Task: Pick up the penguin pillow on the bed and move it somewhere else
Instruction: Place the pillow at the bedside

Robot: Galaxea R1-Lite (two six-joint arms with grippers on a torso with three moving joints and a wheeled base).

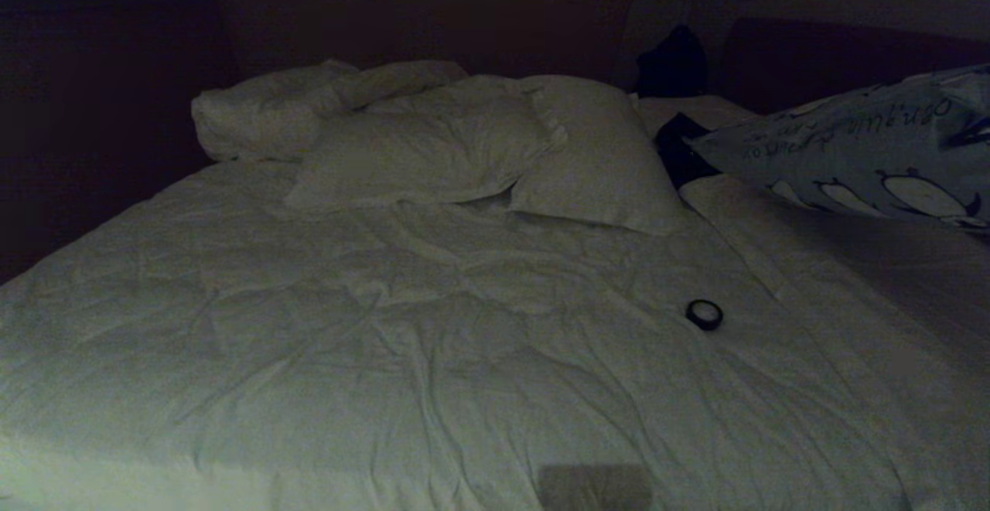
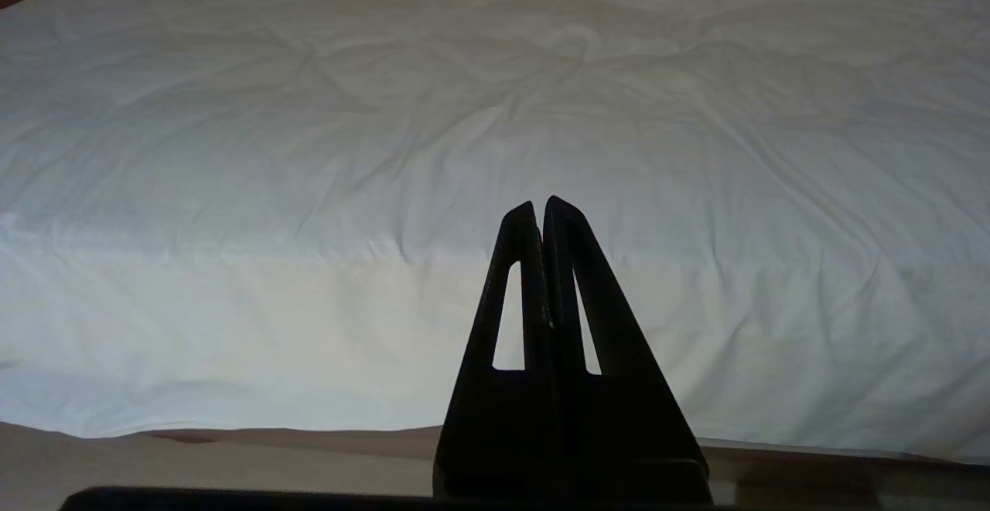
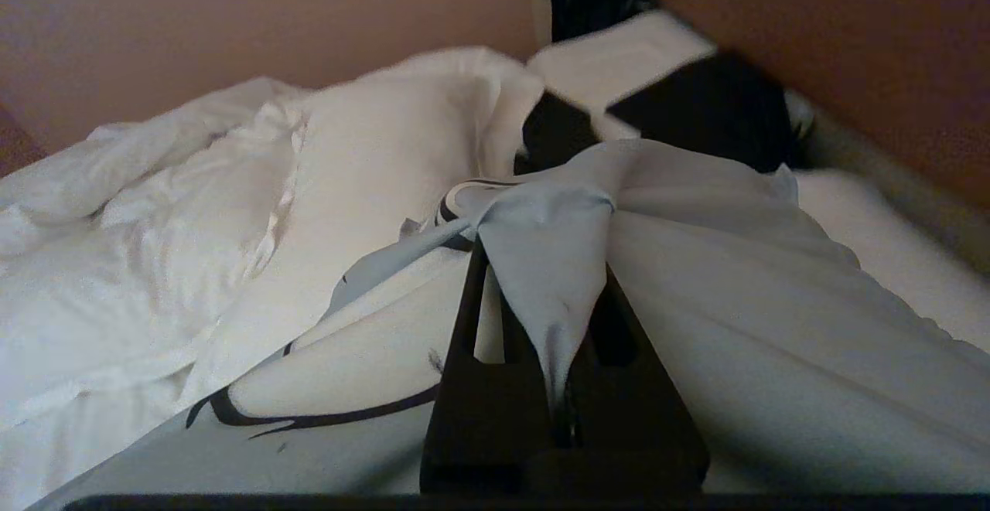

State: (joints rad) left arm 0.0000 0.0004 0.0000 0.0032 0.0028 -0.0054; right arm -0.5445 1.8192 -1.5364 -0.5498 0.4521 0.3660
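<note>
I have the right gripper (image 3: 553, 294) clamped on a bunched fold of the penguin pillow (image 1: 866, 159), and that pinch explains the way the fabric gathers to a peak over the black fingers (image 3: 464, 341) in the right wrist view: the cloth is drawn up and hangs from the grip rather than lying flat. From the head camera the pillow sits lifted at the right side of the bed (image 1: 387, 356), its printed face and script tilted toward me, to the right of and nearer than the white pillows (image 1: 479, 144) at the head end and above the duvet (image 1: 348, 325). I judge it is off the bed surface along its near edge, though I cannot see the far edge. The right arm itself is outside the head view; its wrist camera looks along the bed toward the white pillows, so the gripper points roughly level. A small dark ring (image 1: 704, 315) lies on the duvet, well apart from the pillow. My left gripper (image 2: 543, 209) is pressed closed on nothing, parked low at the bed's near edge.
</note>
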